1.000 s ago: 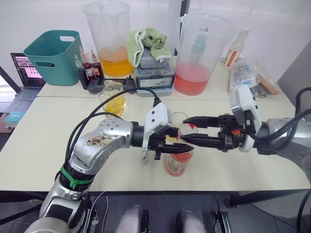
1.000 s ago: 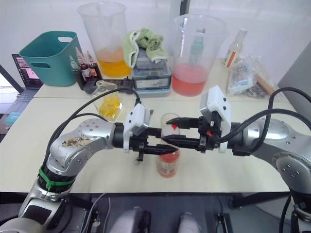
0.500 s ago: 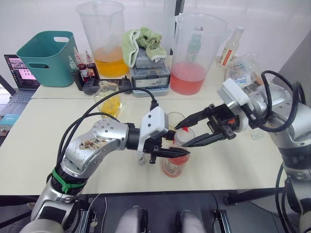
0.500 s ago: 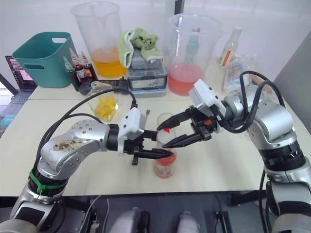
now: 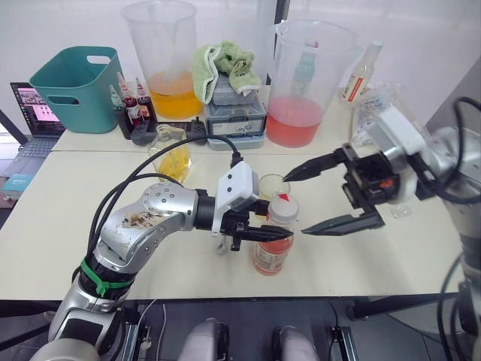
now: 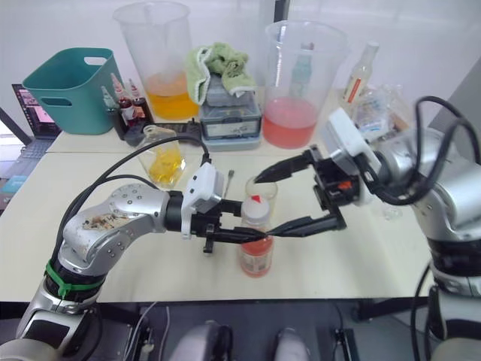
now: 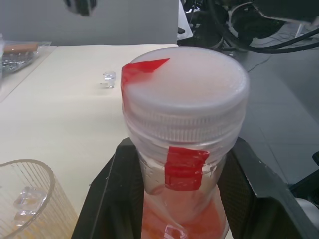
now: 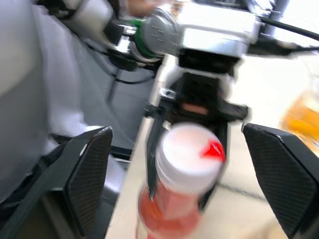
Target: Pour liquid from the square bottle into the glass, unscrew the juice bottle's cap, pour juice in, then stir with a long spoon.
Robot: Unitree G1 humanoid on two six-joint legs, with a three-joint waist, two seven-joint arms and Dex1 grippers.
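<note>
Near edge of worktop: juice bottle upright, cap on, clamped at the neck by left hand. Right hand spread wide, just right of the cap, touching nothing. Just behind: glass, some yellowish liquid and ice in it. Judged stage: unscrewing unfinished; juice pour and stirring left.

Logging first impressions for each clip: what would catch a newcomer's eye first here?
The juice bottle at the table's front edge, white cap with red tape on, gripped at the neck by the left gripper. The right gripper spread wide open just to its right, pointing at the cap without touching it. Behind stand two tall pitchers, one with orange liquid and one with pink, plus a teal bin at far left.
</note>
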